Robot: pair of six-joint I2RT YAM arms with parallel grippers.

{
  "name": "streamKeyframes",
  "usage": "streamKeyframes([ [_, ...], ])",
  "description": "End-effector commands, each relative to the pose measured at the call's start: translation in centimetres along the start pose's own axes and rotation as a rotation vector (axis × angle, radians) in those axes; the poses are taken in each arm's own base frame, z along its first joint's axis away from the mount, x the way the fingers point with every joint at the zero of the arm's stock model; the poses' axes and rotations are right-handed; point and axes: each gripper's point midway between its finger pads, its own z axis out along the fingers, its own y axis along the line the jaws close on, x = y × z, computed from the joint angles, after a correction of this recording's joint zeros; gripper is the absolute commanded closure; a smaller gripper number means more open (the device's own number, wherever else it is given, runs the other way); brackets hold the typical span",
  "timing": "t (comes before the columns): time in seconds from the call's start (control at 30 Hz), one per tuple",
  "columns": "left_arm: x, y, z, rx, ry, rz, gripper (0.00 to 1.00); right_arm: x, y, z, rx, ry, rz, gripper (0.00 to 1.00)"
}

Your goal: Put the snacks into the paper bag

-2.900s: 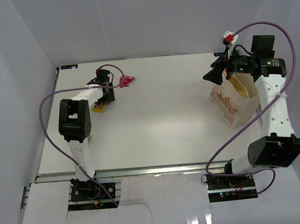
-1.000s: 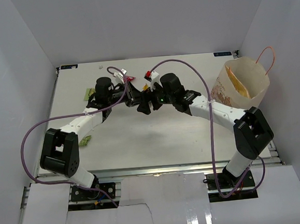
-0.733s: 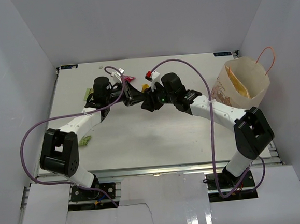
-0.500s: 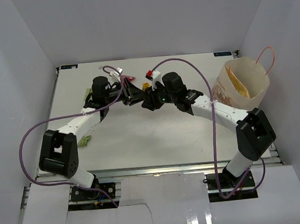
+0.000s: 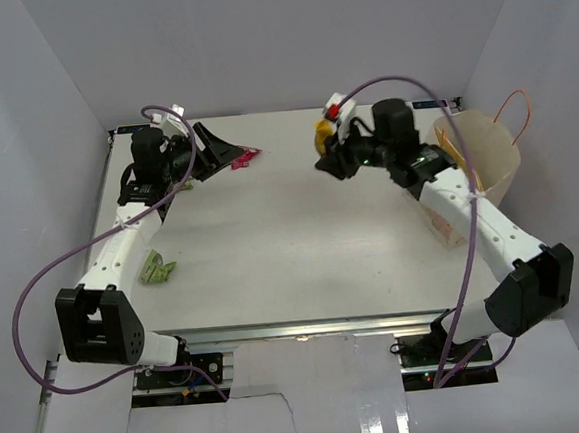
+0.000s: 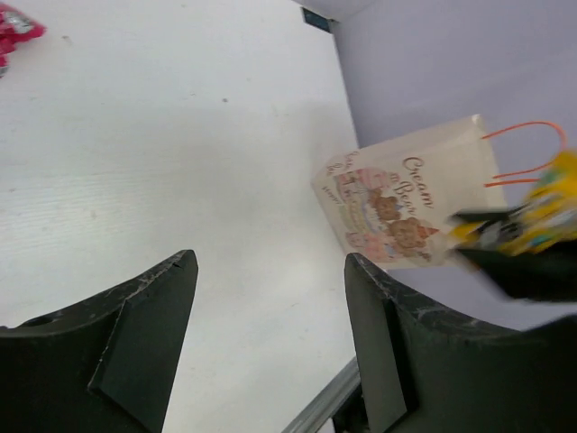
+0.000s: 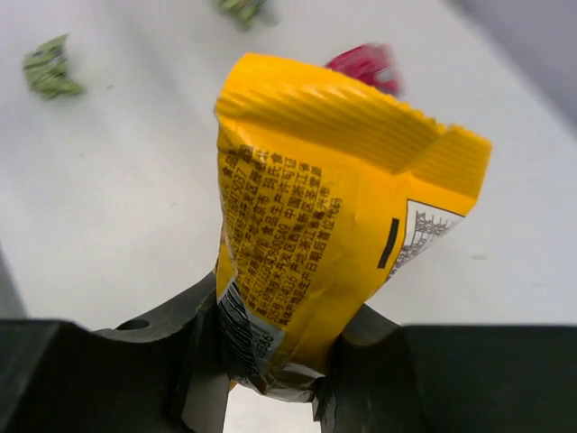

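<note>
Top external view: on the white table, the paper bag stands upright at the far right, mouth open. The right gripper hangs in the air just left of it, clamped on the lower end of a yellow candy pack. In the right wrist view the pack's long axis runs straight out from the fingers, crimped end pointing away. The left gripper is spread apart, empty, beside the pink wrapper. A green packet lies near the left edge.
</note>
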Motion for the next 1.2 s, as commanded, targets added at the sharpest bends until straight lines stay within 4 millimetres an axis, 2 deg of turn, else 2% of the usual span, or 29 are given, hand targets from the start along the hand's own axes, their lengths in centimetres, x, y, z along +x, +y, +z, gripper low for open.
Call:
streamKeyframes([
  [0.0, 1.5, 3.5, -2.2, -0.196, 0.016, 0.084, 0.23, -8.5, -4.2, -8.9, 0.122, -0.162, -0.272, 0.85],
  [0.03, 2.0, 4.1, -2.4, -0.211, 0.018, 0.08, 0.23, -10.5, -5.2, -10.9, 0.173, -0.189, -0.306, 0.86],
  [0.07, 2.9, 5.1, -2.7, -0.236, 0.023, 0.075, 0.23, -10.2, -7.2, -13.0, 0.245, -0.163, -0.306, 0.86],
  [0.13, 4.0, 6.2, -2.9, -0.263, 0.034, 0.066, 0.23, -10.8, -9.0, -15.3, 0.331, -0.157, -0.31, 0.85],
  [0.17, 4.9, 7.2, -3.1, -0.287, 0.044, 0.058, 0.23, -11.0, -10.4, -17.3, 0.399, -0.153, -0.302, 0.85],
  [0.23, 5.3, 8.2, -3.3, -0.314, 0.047, 0.065, 0.23, -10.6, -12.3, -19.3, 0.488, -0.128, -0.277, 0.85],
  [0.27, 5.8, 8.7, -3.4, -0.332, 0.054, 0.065, 0.23, -10.0, -13.8, -20.8, 0.546, -0.102, -0.25, 0.85],
  [0.3, 5.8, 9.4, -3.6, -0.366, 0.052, 0.07, 0.23, -9.5, -14.6, -21.6, 0.579, -0.084, -0.223, 0.85],
  [0.33, 5.9, 9.9, -3.7, -0.386, 0.053, 0.082, 0.24, -8.3, -16.5, -23.6, 0.645, -0.058, -0.185, 0.85],
  [0.4, 6.2, 10.8, -4.2, -0.434, 0.061, 0.078, 0.23, -6.3, -18.3, -24.8, 0.696, 0.001, -0.124, 0.85],
  [0.43, 6.1, 11.4, -4.5, -0.467, 0.051, 0.084, 0.23, -5.0, -19.5, -26.1, 0.736, 0.034, -0.097, 0.85],
  [0.47, 6.2, 11.7, -4.7, -0.485, 0.051, 0.081, 0.23, -4.0, -20.1, -26.4, 0.748, 0.062, -0.075, 0.85],
  [0.57, 6.1, 12.7, -5.9, -0.565, 0.023, 0.064, 0.23, 0.9, -22.2, -27.5, 0.79, 0.191, 0.017, 0.84],
  [0.63, 6.2, 13.5, -7.0, -0.633, -0.001, 0.049, 0.23, 3.8, -22.3, -27.6, 0.774, 0.264, 0.053, 0.84],
  [0.77, 7.1, 14.7, -9.1, -0.726, -0.036, -0.006, 0.23, 7.7, -22.2, -27.1, 0.753, 0.367, 0.072, 0.79],
  [0.8, 7.7, 14.9, -9.6, -0.75, -0.03, -0.037, 0.2, 8.3, -22.3, -27.2, 0.759, 0.386, 0.075, 0.75],
  [0.87, 7.6, 15.8, -11.1, -0.832, -0.071, -0.052, 0.17, 9.5, -22.4, -27.1, 0.751, 0.412, 0.092, 0.67],
  [0.9, 8.2, 16.3, -12.0, -0.877, -0.066, -0.085, 0.15, 9.6, -22.5, -27.2, 0.751, 0.413, 0.093, 0.57],
  [0.93, 8.4, 16.6, -12.5, -0.907, -0.071, -0.099, 0.11, 9.4, -22.6, -27.4, 0.753, 0.405, 0.095, 0.37],
  [0.97, 8.1, 16.9, -13.4, -0.955, -0.097, -0.098, 0.08, 9.0, -22.6, -27.5, 0.752, 0.39, 0.093, 0.29],
  [1.0, 8.6, 17.3, -14.4, -1.003, -0.091, -0.121, 0.05, 8.3, -22.4, -27.2, 0.736, 0.359, 0.093, 0.16],
  [1.07, 9.1, 18.0, -16.0, -1.079, -0.081, -0.133, 0.02, 6.0, -22.4, -27.4, 0.736, 0.304, 0.067, 0.12],
  [1.13, 8.7, 18.6, -17.3, -1.147, -0.086, -0.123, 0.02, 3.8, -21.9, -27.1, 0.704, 0.232, 0.048, 0.11],
  [1.17, 8.6, 19.2, -18.1, -1.186, -0.077, -0.129, 0.02, 1.6, -21.5, -27.0, 0.676, 0.175, 0.013, 0.1],
])
